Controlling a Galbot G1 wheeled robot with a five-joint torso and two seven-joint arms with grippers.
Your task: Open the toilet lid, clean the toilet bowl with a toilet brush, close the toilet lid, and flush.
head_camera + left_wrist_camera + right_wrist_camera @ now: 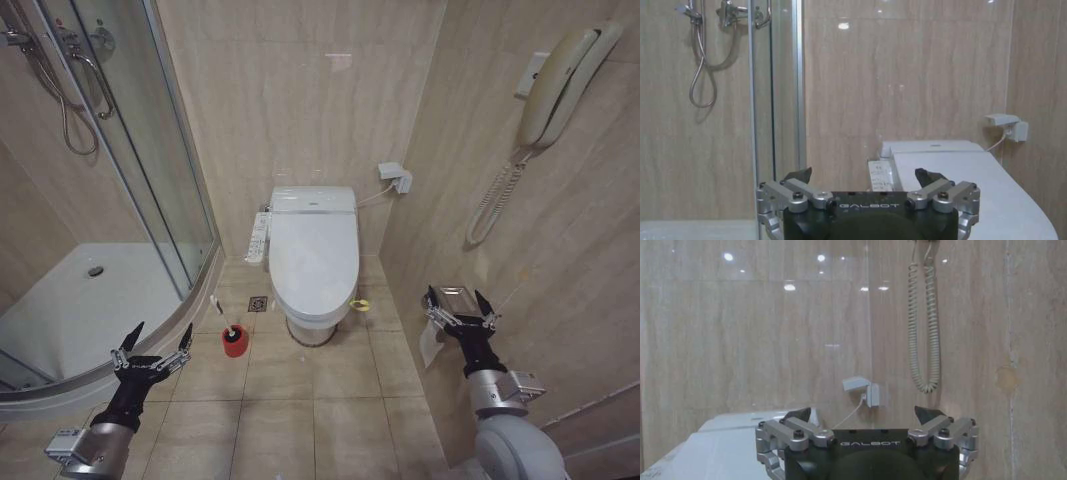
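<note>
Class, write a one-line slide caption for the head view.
Toilet lid closed, toilet brush in its cup; left gripper and right gripper open, empty.

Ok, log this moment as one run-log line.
toilet lid: closed | toilet brush: in red cup, floor left of toilet | left gripper: open, empty, low left | right gripper: open, empty, by right wall

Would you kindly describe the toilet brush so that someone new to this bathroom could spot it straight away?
Start at the white toilet bowl against the back wall, its toilet lid shut. On the floor tiles on the shower side of its base stands a small round red cup. The toilet brush has a thin white handle sticking up out of that cup, the only red and black item on the beige floor.
</note>
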